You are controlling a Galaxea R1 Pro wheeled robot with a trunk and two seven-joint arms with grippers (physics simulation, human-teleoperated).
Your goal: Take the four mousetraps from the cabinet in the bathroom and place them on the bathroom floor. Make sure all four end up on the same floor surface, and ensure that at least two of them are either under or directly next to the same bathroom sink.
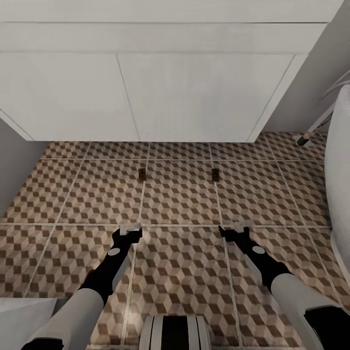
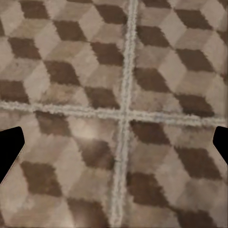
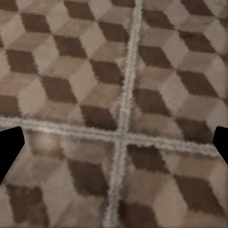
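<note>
1. Two mousetraps lie on the bathroom floor (image 1: pixel 180 194) in front of the white two-door vanity (image 1: pixel 146 97) of the sink: the left mousetrap (image 1: pixel 142 174) and the right mousetrap (image 1: pixel 215 174), well apart from each other, each sitting on or right by a grout line between tiles.
2. Both traps are near the vanity's base but not touching it; a row of tile shows between them and the doors.
3. The left end effector (image 1: pixel 130 230) hangs low over the floor, nearer the robot than the left trap, and holds nothing. In the left wrist view its fingertips (image 2: pixel 9 147) sit at the opposite edges of the picture, so it is spread wide over a crossing of grout lines.
4. The right end effector (image 1: pixel 236 231) hangs likewise, nearer than the right trap, empty, with its fingertips (image 3: pixel 9 149) spread wide too.
5. A rounded white tub edge (image 1: pixel 340 184) stands at the right.
</note>
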